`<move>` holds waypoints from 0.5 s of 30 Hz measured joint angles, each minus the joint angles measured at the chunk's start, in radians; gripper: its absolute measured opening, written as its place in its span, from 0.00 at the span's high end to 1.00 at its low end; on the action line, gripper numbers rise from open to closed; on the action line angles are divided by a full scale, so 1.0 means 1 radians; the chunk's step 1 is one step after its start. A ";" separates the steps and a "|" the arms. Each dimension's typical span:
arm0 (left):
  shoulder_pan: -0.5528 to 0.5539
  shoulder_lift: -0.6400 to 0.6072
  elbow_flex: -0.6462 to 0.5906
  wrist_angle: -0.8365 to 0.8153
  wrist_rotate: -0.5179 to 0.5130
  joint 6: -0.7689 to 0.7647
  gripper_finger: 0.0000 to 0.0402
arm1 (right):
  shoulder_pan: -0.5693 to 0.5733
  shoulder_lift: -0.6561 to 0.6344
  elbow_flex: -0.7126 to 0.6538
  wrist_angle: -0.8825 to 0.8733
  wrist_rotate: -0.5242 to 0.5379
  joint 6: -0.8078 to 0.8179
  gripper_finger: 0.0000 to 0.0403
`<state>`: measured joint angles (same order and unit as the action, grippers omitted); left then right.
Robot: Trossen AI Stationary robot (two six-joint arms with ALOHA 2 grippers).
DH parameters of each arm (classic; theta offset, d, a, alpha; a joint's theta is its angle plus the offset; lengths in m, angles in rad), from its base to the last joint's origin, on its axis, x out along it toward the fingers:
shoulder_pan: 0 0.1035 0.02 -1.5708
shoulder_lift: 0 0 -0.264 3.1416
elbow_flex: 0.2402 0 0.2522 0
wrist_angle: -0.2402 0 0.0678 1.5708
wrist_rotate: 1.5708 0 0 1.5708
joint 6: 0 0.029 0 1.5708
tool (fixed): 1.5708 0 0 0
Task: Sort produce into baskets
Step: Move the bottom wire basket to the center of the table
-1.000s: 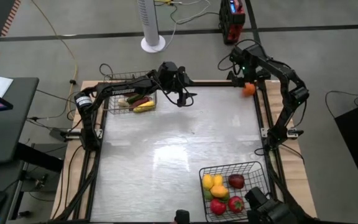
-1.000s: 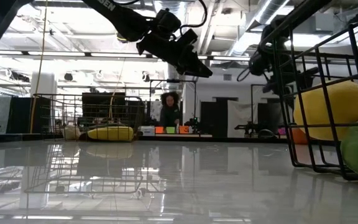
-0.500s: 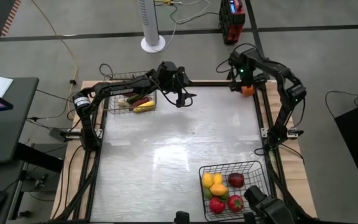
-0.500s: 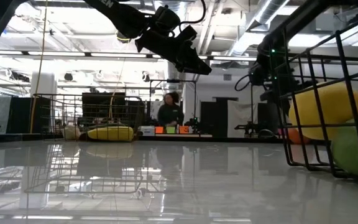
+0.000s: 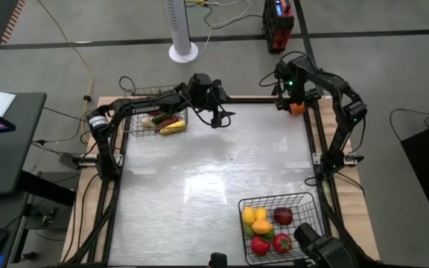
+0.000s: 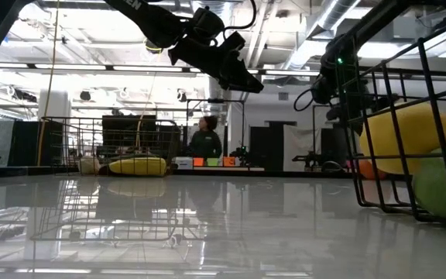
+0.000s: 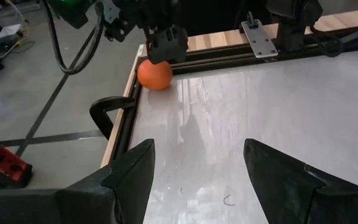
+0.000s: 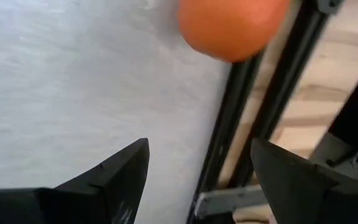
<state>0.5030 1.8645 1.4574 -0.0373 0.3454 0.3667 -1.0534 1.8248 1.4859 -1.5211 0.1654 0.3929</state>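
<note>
An orange ball of produce (image 5: 297,109) lies in the table's far right corner against the black edge rail (image 8: 232,25). My right gripper (image 5: 290,95) stands open just above it, fingers pointing steeply down; in the right wrist view the ball lies ahead of the fingertips, not between them. My left gripper (image 5: 224,116) hangs open over the far middle of the table and holds nothing. The black basket (image 5: 157,113) at the far left holds long pieces. The black basket (image 5: 278,223) at the near right holds round red, yellow and green pieces.
A black rail (image 7: 124,121) and a wooden border frame the table, with a clamp on the rail near the orange. A person (image 6: 205,143) stands in the room behind the table. The glossy table middle (image 5: 214,179) lies bare between the baskets.
My right gripper has tipped further downward and sunk slightly toward the orange ball, which has stayed in the corner. My left gripper has kept still.
</note>
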 joint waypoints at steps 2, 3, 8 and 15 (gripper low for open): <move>0.000 0.000 0.000 -0.001 0.000 0.005 0.41 | 0.002 0.000 0.025 -0.042 0.000 0.012 0.23; 0.000 0.000 0.000 -0.004 0.000 0.007 0.41 | 0.006 0.000 0.038 -0.052 0.001 0.028 0.23; 0.004 0.000 0.000 -0.023 0.000 0.008 0.41 | 0.052 -0.038 0.048 -0.051 0.011 0.056 0.23; 0.033 0.000 -0.001 -0.047 0.111 0.002 0.41 | 0.180 -0.110 -0.057 -0.040 0.006 0.118 0.23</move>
<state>0.5364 1.8641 1.4567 -0.0846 0.4564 0.3691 -0.8730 1.7153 1.4287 -1.5613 0.1710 0.5107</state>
